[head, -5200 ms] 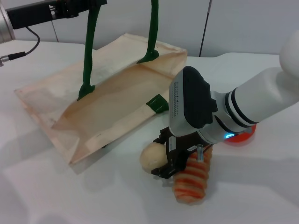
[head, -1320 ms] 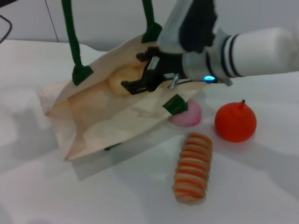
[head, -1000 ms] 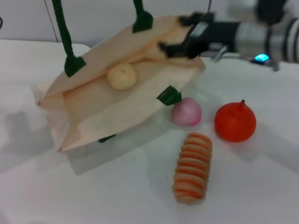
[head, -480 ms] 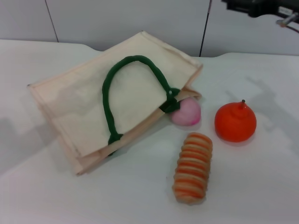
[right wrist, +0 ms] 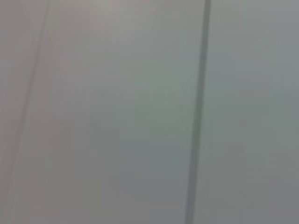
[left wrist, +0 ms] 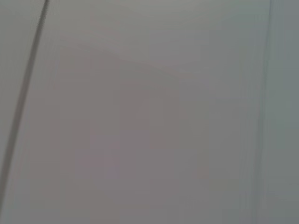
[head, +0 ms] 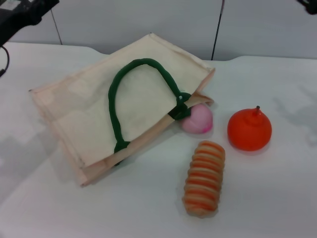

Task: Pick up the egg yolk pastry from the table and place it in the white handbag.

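Note:
The white handbag (head: 89, 99) lies flat on the table at centre left, its mouth closed. One dark green handle (head: 119, 94) loops across its top face. The egg yolk pastry is out of sight in every view. My left gripper (head: 22, 12) is raised at the far left top corner, well clear of the bag. Only a dark sliver of my right gripper (head: 309, 4) shows at the top right corner, high above the table. Both wrist views show only grey wall panels.
A pink round bun (head: 198, 119) sits against the bag's right corner. An orange round fruit (head: 249, 130) stands to its right. An orange-striped ridged bread roll (head: 203, 178) lies in front of them. The white table (head: 277, 208) meets the wall behind.
The pastry was carried into the held-open bag and released there. The bag then dropped flat with its handle down. Both arms have withdrawn to the corners.

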`<state>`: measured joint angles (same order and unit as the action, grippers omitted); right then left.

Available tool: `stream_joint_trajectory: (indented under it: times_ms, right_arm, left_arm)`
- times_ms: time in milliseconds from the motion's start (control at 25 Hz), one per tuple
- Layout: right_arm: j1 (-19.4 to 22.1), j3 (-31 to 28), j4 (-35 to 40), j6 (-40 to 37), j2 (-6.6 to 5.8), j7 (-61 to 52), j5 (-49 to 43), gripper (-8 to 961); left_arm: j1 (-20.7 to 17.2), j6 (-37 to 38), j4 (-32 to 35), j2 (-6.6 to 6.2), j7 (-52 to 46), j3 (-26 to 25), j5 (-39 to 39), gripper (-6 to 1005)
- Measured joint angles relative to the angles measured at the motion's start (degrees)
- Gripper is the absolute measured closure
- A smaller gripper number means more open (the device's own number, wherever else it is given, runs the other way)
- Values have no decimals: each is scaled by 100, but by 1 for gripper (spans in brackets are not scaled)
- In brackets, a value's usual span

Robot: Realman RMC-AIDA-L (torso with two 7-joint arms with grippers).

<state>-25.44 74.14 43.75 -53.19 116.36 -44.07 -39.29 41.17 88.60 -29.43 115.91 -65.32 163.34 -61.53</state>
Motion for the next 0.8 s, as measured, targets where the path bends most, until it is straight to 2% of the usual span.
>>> stream_joint_trajectory:
  times_ms: [80, 320, 640, 800]
  right_arm:
    - [-72, -1, -647, -478, 1, 827, 839, 62]
    - [-333, -5, -2614, -1880, -7, 2249, 2998, 62]
    - [-362, -5, -3349, -2039, 4, 2449, 3752, 62]
    - [-361, -5, -3451, -2055, 7, 2436, 3776, 62]
  left_arm:
    - [-75, -285, 339, 60, 593, -1, -302, 238]
    - [-288, -956, 1461, 61, 2444, -4, -1213, 235]
    - [-660, -1193, 2835, 67, 4856, -6, -2472, 235]
    - [-741, -1193, 3138, 66, 5413, -11, -2695, 235]
